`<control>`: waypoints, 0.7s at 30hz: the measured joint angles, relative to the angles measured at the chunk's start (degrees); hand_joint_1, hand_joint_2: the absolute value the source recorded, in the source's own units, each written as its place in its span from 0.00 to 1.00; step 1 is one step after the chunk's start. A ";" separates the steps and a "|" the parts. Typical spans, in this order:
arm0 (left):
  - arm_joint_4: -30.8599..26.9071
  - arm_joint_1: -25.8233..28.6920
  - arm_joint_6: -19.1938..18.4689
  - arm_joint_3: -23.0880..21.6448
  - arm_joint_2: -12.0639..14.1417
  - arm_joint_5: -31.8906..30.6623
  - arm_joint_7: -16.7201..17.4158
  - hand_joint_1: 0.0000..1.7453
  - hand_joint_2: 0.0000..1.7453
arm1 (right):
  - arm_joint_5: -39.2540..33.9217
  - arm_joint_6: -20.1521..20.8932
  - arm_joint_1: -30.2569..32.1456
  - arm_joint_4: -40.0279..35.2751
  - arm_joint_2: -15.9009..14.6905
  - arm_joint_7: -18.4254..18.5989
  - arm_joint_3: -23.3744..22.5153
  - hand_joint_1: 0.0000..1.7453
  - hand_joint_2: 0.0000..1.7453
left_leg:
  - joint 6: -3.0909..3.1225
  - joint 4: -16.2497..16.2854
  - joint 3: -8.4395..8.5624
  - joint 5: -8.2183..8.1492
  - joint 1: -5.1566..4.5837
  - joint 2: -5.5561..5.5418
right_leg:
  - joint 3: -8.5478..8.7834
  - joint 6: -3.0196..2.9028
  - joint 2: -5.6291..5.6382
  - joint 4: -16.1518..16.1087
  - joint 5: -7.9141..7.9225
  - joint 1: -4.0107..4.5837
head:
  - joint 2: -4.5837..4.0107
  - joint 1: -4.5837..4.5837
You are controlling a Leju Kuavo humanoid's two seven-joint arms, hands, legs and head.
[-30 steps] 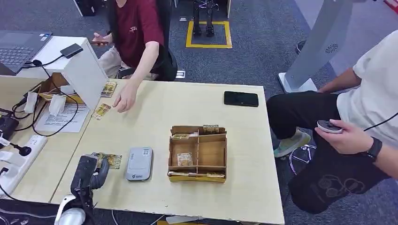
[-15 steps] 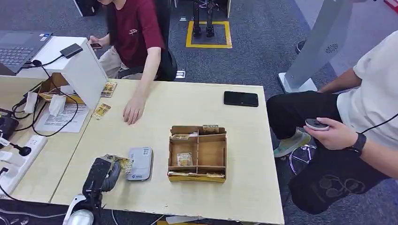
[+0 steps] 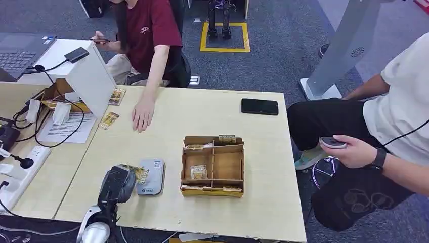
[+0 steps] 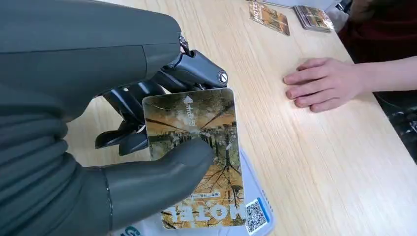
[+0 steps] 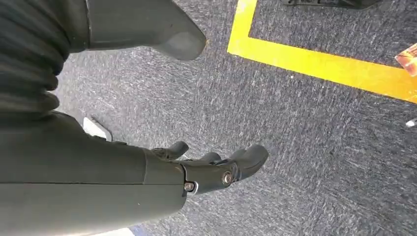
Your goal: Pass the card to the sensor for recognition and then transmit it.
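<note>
While the left robot hand (image 3: 120,183) grips a card (image 4: 196,147) over the sensor (image 3: 150,177), the box (image 3: 213,165) at 3 o'clock holds cards; the right robot hand (image 5: 216,169) hangs open.

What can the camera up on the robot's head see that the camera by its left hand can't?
Only the head view shows the wooden box, the black phone and a person holding a controller. Only the left wrist view shows the card's picture and its "MOTEL" lettering. Both show the left hand holding the card over the grey sensor, and a person's hand flat on the table.

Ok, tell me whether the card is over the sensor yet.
Over it: the left hand holds the card above the grey sensor, overlapping its left edge.
</note>
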 joint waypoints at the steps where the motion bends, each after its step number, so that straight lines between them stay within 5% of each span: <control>1: 0.49 -0.17 0.27 0.00 -0.02 -0.22 0.00 1.00 1.00 | 0.00 0.00 0.01 0.00 0.00 0.20 0.02 0.00 1.00 | 0.00 0.00 0.00 0.00 0.00 0.00 | 0.00 0.00 0.00 0.00 0.00 0.00 | 0.02 0.00; 21: 5.27 -0.97 3.57 0.00 -0.37 -7.06 0.54 1.00 1.00 | 0.02 0.07 0.00 0.00 0.00 0.44 0.92 0.00 1.00 | 0.00 0.00 0.00 0.00 0.00 0.00 | 0.01 0.00 0.00 0.00 0.00 0.00 | 0.02 0.00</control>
